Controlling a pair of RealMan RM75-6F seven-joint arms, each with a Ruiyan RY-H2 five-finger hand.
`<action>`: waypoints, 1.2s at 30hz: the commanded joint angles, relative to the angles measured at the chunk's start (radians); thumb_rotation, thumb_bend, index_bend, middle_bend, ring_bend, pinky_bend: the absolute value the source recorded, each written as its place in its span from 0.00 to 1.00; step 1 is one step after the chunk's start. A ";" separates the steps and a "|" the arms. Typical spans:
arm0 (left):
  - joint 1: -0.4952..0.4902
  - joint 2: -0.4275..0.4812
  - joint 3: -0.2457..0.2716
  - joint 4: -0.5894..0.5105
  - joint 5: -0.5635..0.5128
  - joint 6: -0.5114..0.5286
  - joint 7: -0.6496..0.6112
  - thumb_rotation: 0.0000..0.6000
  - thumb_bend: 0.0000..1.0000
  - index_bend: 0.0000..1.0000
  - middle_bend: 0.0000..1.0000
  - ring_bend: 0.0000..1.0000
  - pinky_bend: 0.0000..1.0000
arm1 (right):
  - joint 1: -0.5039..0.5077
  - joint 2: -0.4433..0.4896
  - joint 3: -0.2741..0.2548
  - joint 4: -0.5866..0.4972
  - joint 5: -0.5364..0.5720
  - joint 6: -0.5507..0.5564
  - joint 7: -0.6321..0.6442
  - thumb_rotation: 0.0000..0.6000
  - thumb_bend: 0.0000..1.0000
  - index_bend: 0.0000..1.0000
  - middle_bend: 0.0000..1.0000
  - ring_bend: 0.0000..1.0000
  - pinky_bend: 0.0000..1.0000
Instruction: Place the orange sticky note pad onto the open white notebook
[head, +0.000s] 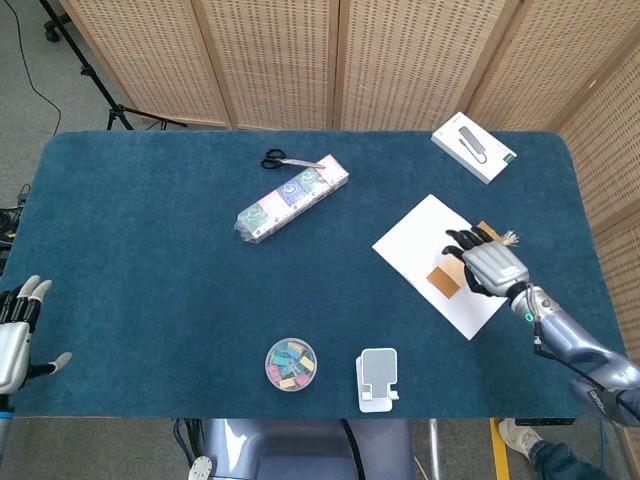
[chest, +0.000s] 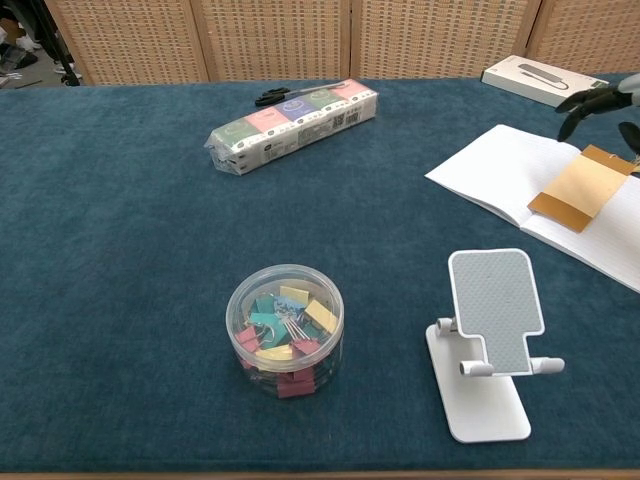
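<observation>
While the right hand (head: 492, 268) hovers half open, holding nothing, the orange pad (chest: 583, 188) lies diagonally across the notebook (chest: 497, 170).

On the counter (head: 150, 260) are counted one open white notebook (head: 420, 250), one orange sticky note pad (chest: 582, 188), one scissors (head: 280, 160), one wrapped pack (head: 292, 198), one clip tub (head: 291, 364), one phone stand (head: 377, 379), one white box (head: 474, 147).

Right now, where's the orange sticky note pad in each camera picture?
Head view: orange sticky note pad right of centre, on the open white notebook, beside the right hand.
Chest view: far right, upper half.
Shared landmark: white phone stand, nearer the robot than the notebook.
</observation>
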 joint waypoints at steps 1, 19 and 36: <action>0.000 0.000 0.000 -0.001 0.001 0.001 0.002 1.00 0.00 0.00 0.00 0.00 0.00 | -0.043 0.015 -0.025 0.017 -0.023 0.026 0.102 1.00 0.92 0.20 0.03 0.00 0.00; -0.003 -0.007 0.002 -0.003 -0.003 -0.003 0.017 1.00 0.00 0.00 0.00 0.00 0.00 | -0.024 -0.144 0.002 0.228 0.046 -0.109 0.180 1.00 1.00 0.20 0.05 0.00 0.01; -0.003 -0.006 0.002 -0.003 -0.005 -0.003 0.014 1.00 0.00 0.00 0.00 0.00 0.00 | -0.029 -0.197 -0.001 0.269 0.054 -0.155 0.187 1.00 1.00 0.20 0.06 0.00 0.02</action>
